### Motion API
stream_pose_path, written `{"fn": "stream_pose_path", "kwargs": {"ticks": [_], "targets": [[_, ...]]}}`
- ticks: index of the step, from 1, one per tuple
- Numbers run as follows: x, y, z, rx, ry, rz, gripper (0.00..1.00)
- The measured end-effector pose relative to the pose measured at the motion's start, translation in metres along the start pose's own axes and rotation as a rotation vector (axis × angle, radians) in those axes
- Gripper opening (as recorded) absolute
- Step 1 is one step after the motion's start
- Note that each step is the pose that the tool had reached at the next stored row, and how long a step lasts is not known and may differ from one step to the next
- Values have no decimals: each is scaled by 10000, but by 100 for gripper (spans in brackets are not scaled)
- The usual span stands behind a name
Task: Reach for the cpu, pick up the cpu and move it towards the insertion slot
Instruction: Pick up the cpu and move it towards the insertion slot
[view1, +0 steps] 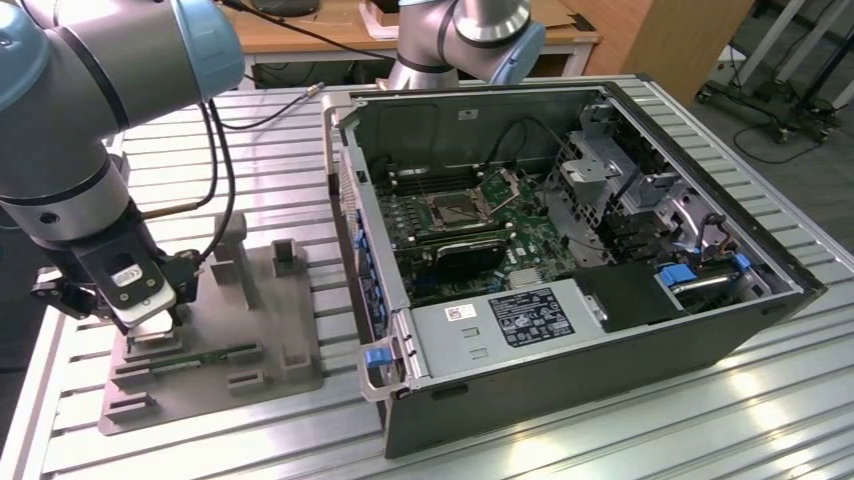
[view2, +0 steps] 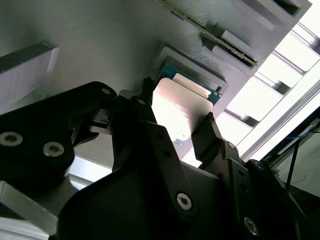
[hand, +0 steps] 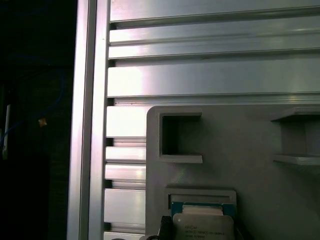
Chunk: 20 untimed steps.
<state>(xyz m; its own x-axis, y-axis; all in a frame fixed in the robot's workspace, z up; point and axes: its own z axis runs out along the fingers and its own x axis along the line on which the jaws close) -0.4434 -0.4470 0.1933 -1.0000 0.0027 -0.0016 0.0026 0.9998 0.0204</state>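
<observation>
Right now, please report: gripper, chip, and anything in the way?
Gripper low over chip, grip unconfirmed. Chip in its pocket on grey holder. Case wall stands between holder and socket.

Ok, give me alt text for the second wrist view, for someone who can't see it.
The black gripper is down at the cpu, a shiny silver square chip with a teal edge, lying in a shallow recess of the grey holder block. A bright ribbed metal table shows beyond the block.
</observation>
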Motion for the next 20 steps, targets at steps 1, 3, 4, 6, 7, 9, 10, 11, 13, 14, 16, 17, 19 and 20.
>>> {"fn": "stream_pose_path", "kwargs": {"ticks": [1,3,4,6,7,9,10,11,13,14,16,17,19,20], "targets": [[0,0,0,0,0,0,55],[0,0,-3,-1,1,0,55],[0,0,-6,-1,1,0,55],[0,0,-15,0,3,0,55],[0,0,-19,-1,3,0,55],[0,1,-32,-1,7,1,55],[0,1,-40,-1,9,0,55],[0,1,-48,-1,13,0,55],[0,1,-64,-2,21,1,55],[-1,2,-70,-2,24,0,55],[-1,2,-85,-1,34,1,55],[-1,2,-93,-1,39,1,55],[-2,2,-109,-2,46,1,55],[-2,3,-117,-2,52,1,55]]}}
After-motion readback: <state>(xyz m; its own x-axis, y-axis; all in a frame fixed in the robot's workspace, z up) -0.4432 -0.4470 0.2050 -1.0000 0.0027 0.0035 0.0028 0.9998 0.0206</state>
